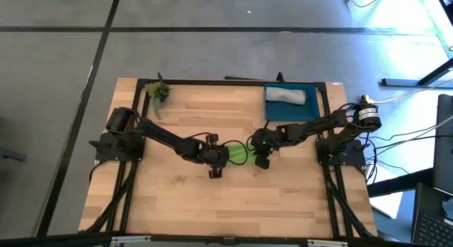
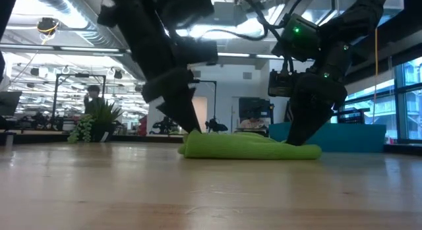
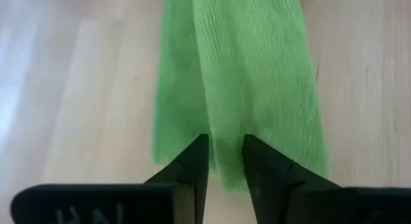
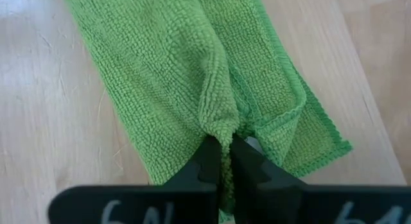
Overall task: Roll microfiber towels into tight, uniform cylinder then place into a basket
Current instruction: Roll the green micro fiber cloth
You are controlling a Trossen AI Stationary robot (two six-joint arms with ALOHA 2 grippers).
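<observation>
Fingers of the left gripper (image 3: pixel 225 161) stand narrowly apart over one end of the green towel (image 1: pixel 238 153), mid-table. At its other end the right gripper (image 4: pixel 225 161) is clamped on a pinched fold. Two towels: the grey towel (image 1: pixel 286 95) lies rolled in the basket (image 1: pixel 313 107), which only the high view shows clearly.

A robotics lab: ceiling strip lights (image 2: pixel 59 51), equipment racks (image 2: pixel 69 91), floor cables (image 1: pixel 407 144).
</observation>
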